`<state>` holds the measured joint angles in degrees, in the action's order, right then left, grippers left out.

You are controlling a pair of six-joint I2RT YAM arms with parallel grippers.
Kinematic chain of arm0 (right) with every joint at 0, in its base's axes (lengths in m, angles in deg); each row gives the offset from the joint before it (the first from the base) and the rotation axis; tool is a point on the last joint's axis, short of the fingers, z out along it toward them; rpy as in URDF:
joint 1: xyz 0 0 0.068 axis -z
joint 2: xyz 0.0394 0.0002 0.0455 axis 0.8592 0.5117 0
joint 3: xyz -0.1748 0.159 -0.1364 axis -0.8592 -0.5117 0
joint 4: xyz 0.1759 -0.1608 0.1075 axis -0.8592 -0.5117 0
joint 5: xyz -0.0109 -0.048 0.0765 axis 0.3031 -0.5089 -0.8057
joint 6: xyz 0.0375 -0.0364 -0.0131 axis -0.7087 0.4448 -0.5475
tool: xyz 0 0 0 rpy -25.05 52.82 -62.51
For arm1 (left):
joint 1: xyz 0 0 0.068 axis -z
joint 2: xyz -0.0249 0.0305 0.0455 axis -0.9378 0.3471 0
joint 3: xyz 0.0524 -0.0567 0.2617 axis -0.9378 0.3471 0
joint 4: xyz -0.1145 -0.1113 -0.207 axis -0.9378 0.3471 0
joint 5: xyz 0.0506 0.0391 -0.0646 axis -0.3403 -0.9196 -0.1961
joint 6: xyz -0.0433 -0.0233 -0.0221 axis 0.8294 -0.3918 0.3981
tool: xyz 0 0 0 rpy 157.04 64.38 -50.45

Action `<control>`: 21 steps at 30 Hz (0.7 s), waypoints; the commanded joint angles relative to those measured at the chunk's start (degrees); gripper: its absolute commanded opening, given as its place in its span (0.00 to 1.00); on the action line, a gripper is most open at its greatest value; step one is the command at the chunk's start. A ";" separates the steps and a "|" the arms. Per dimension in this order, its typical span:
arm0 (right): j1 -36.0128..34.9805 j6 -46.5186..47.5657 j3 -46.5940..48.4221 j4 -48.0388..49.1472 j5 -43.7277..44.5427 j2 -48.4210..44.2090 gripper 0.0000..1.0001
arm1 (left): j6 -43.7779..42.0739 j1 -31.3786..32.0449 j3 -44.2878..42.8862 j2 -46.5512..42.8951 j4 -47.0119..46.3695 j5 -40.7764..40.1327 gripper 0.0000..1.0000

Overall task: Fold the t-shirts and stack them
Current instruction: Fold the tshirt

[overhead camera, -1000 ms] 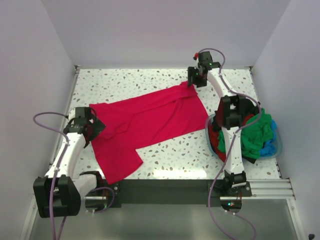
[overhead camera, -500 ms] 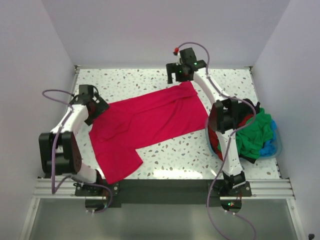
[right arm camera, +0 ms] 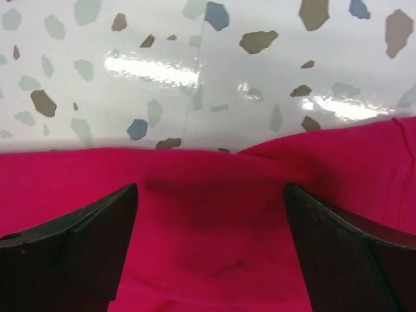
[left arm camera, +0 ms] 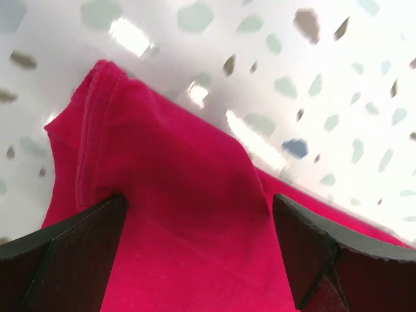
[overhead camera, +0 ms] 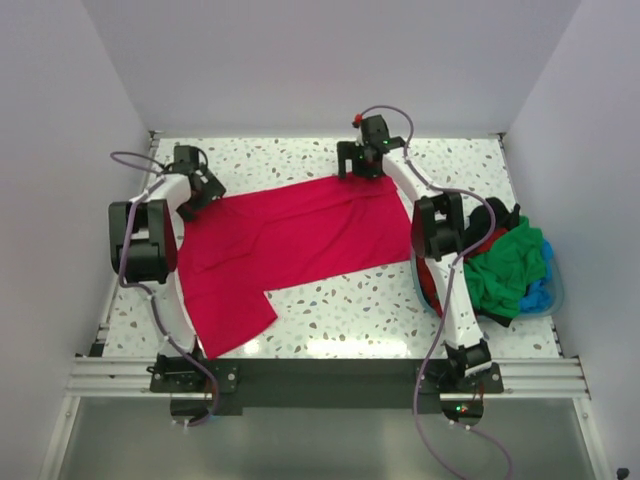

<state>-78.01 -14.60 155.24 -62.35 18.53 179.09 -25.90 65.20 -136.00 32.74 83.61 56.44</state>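
Terrazzo table: white with grey and brown flecks.
Crimson t-shirt: spread nearly flat across the middle of the table. It runs from the far right to the near left, and one flap reaches toward the near edge on the left.
Basket: light blue, at the right edge of the table just beside the right arm, and heaped with clothes.
Green t-shirt: on top of the heap, with red cloth and black cloth showing around it.
Left gripper: at the far-left corner of the crimson t-shirt. Its fingers are spread wide astride a hemmed edge and nothing is pinched.
Right gripper: at the far-right edge of the crimson t-shirt. Its jaws are wide apart with fabric lying between them, unclamped.
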 commanded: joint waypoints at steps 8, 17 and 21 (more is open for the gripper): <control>4.11 -5.57 4.41 7.07 0.72 5.55 0.99 | -6.80 -0.52 -27.91 22.40 3.71 6.87 1.00; 5.78 -9.88 5.56 19.91 -4.91 8.37 0.99 | -10.32 -0.61 -50.29 37.71 2.94 10.73 1.00; 5.78 -8.91 8.99 19.30 -5.17 9.26 0.99 | -10.32 -0.61 -50.29 35.78 1.34 12.42 1.00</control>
<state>-72.30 -23.05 161.33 -44.63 14.77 186.79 -35.32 64.94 -186.31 65.90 83.13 64.18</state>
